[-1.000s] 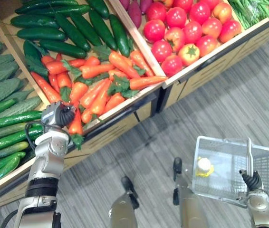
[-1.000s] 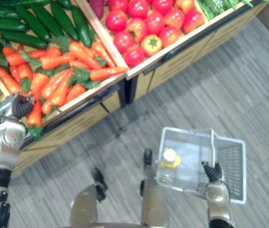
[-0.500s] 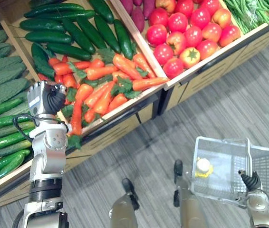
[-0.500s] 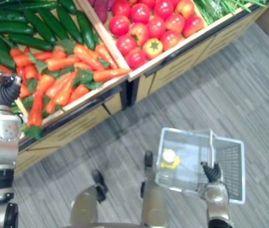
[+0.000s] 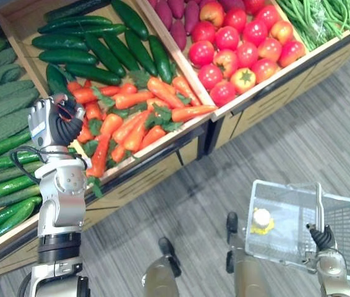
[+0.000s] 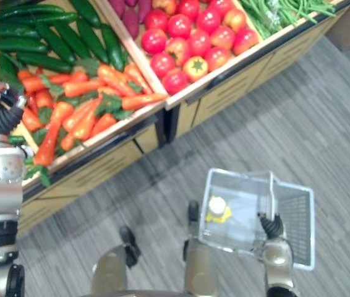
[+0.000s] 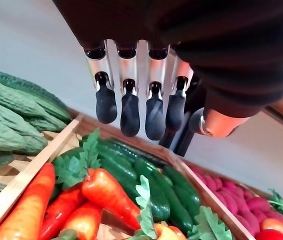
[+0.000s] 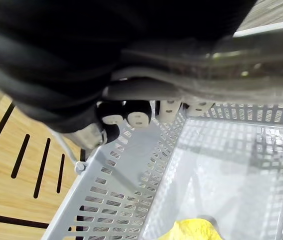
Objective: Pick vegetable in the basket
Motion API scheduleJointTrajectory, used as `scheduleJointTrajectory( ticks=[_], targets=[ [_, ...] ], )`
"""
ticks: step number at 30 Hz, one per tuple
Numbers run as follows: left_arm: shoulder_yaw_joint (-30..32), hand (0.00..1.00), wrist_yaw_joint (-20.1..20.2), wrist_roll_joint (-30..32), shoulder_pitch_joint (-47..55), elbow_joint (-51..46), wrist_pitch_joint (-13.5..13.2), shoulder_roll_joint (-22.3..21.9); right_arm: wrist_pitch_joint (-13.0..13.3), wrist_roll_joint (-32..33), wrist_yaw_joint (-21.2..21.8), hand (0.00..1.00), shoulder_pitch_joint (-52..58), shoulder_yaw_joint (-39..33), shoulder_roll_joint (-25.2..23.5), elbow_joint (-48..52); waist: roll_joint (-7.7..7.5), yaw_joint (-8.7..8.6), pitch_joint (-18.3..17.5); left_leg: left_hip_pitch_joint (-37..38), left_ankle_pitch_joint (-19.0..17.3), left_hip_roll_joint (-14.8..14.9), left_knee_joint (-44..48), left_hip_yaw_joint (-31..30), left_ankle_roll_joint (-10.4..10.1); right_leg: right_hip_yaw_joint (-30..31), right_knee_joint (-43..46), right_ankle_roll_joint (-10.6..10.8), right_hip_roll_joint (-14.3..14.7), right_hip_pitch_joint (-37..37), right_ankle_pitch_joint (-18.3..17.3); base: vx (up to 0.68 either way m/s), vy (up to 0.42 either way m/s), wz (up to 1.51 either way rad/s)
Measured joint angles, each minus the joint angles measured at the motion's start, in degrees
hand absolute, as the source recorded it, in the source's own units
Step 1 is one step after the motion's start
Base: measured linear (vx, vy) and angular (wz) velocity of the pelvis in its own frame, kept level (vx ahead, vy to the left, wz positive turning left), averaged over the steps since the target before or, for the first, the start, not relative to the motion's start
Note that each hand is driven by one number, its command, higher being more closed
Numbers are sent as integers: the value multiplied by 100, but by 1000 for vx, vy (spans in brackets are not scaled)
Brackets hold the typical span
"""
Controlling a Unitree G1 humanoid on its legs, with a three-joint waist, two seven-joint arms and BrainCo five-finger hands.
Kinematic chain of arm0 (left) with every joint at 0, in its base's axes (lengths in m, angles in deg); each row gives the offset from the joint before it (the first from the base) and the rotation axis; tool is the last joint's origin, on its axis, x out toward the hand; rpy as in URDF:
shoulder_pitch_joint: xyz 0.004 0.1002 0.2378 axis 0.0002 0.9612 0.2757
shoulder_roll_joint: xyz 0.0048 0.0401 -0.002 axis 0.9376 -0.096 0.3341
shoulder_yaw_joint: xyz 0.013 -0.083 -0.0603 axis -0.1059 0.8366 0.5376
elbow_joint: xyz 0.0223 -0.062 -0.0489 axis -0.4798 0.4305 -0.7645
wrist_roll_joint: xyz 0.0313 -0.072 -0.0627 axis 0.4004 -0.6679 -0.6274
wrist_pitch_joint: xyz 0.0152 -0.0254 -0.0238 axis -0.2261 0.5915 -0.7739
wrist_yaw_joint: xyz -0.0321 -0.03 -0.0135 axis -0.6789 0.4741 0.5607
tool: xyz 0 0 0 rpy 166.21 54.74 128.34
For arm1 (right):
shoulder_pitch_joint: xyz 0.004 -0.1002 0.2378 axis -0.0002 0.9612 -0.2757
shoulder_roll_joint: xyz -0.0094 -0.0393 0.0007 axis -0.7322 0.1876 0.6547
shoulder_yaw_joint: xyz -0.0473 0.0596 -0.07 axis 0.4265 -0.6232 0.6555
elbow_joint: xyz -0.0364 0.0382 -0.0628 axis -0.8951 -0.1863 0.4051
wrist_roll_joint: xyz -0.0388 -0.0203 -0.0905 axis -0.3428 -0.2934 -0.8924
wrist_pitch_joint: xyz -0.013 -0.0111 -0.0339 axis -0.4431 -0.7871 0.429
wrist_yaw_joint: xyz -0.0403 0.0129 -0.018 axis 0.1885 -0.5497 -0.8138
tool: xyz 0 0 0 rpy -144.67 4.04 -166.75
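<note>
Fingers [image 7: 130, 112] of the left hand [image 5: 52, 122] hang loose and nearly straight in 1 row, with the thumb set apart. Nothing that I can make out sits between them. That hand hovers above the carrots [image 5: 132, 124], clear of them, over the robot's-left end of the heap, so I judge that the pick is not yet made.

The carrots fill the front part of 1 wooden compartment of the display stand [image 5: 144, 176], with dark cucumbers [image 5: 88, 73] lying behind them. They are orange, tapered and smooth-skinned, each with a ruffled green tuft at the thick end, and they lie criss-crossed over one another. I expect them to be stiff, light and a little slick. The best hold is probably across the thick upper body of 1 lying on top, not by the leaves, which would bend or tear.

Red tomatoes [image 5: 237, 46] fill the next compartment to the right. Down at the robot's right, well apart from the stand, the right hand [image 5: 322, 238] has its fingers curled round the handle [image 5: 318, 204] of a white mesh basket [image 5: 342, 213]. A small yellow-and-white item [image 5: 261, 219] lies in it.
</note>
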Motion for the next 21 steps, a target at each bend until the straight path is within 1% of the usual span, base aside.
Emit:
scheduleJointTrajectory(
  ticks=[1, 2, 3, 4, 5, 6, 7, 9, 12, 15, 18, 21],
  targets=[
    [1, 0, 22, 0, 104, -99, -2, -24, 0, 0, 0, 100, 7, -1, 0, 2, 1, 0, -8, -6, -17, 8, 30, 1, 3, 6, 0, 0, 0, 1, 0, -11, -16, -5],
    [15, 0, 77, -43, 332, -251, -15, -162, -2, 0, 0, 100, 40, -18, -11, 5, 15, 6, -30, -5, -34, 7, 46, 3, 8, 8, 0, 0, -6, 10, 0, 0, 0, 0],
    [50, 0, 192, -263, 554, -293, -8, -378, -12, 0, 2, 100, 67, -85, -67, 4, 23, 15, -78, -3, -39, 1, 47, 1, 10, 7, 0, 1, -8, 12, 0, 0, 0, 0],
    [90, 0, 254, -384, 657, -291, -1, -484, -18, 0, 3, 100, 66, -124, -105, 5, 19, 14, -96, 0, -39, 0, 46, 0, 10, 7, 0, 0, -8, 13, -1, 0, 0, 0],
    [174, 0, 399, -725, 833, -289, 19, -695, -33, 0, 3, 100, 67, -166, -144, 8, 19, 14, -101, 8, -39, -1, 45, -5, 10, 4, 0, 0, -7, 23, -1, 0, 0, 0],
    [221, 0, 532, -997, 962, -287, 86, -814, -102, -8, 8, 100, 66, -167, -145, 8, 19, 23, -101, 8, -39, -3, 46, -8, 10, 5, 0, 0, -7, 24, -1, -31, -32, 1],
    [245, 0, 585, -1096, 1003, -283, 123, -863, -139, -28, 9, 100, 66, -169, -145, 7, 20, 38, -101, 11, -39, -4, 46, -10, 10, 6, 0, 0, -7, 27, -1, -44, -36, 0],
    [277, 0, 662, -1134, 1134, -258, 176, -1019, -220, -200, 45, 100, 65, -169, -151, 7, 24, 78, -104, 43, -39, -4, 45, -13, 10, 12, 0, 0, -5, 57, -1, -51, -43, -1],
    [288, 0, 664, -1135, 1169, -19, 249, -1213, -237, -212, 91, 100, 64, -171, -152, 12, 29, 114, -141, 55, -39, -10, 34, -14, 9, 21, 0, 1, -6, 64, -1, -42, -37, -1],
    [341, 0, 663, -1141, 1184, 173, 252, -1400, -237, -220, 115, 100, 64, -169, -152, 29, 26, 123, -187, 70, -38, -11, 23, -4, 8, 27, 0, 1, -2, 65, -1, -24, -39, -2],
    [371, 0, 643, -1295, 1184, 182, 252, -1466, -236, -227, 118, 100, 64, -168, -152, 41, 24, 131, -192, 74, -38, -14, 19, -4, 8, 28, 0, 2, -3, 66, -1, -13, -30, -1],
    [457, 0, 638, -1309, 1167, 385, 252, -1468, -236, -230, 119, 100, 65, -165, -152, 40, 20, 127, -222, 78, -38, -15, 11, -3, 9, 26, 0, 2, -2, 67, 0, 0, 0, 0]
  ],
)
